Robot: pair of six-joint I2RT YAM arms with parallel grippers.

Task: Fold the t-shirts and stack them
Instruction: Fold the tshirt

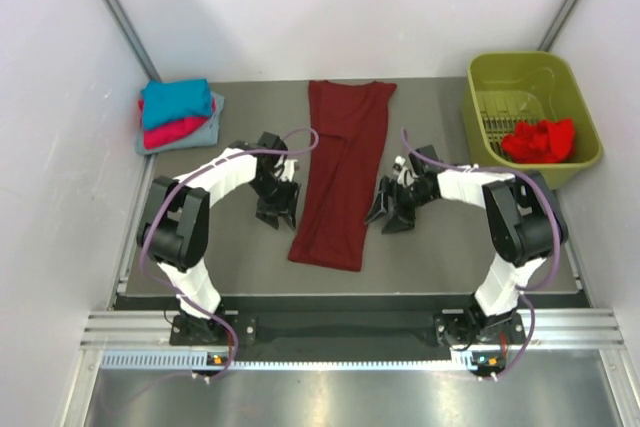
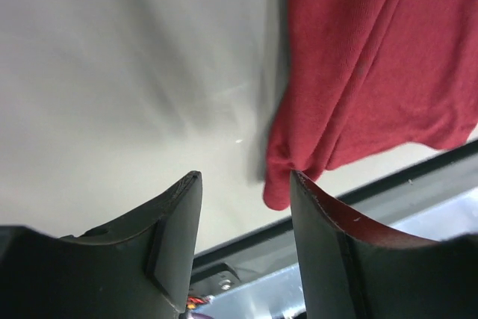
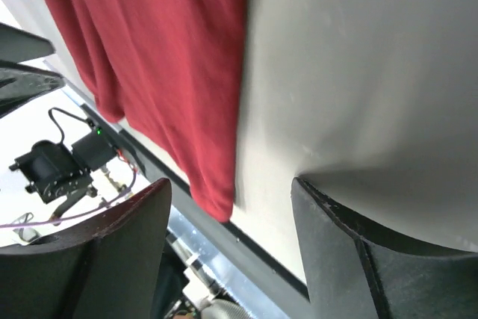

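Here, the left end effector (image 1: 277,209) and right end effector (image 1: 391,215) gape empty, flanking the long edges of the maroon t-shirt (image 1: 340,172).

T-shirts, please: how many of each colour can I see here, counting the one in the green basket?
maroon t-shirt: 1
teal t-shirt: 1
pink-red t-shirt: 1
grey-blue t-shirt: 1
bright red t-shirt, in the basket: 1
Total: 5
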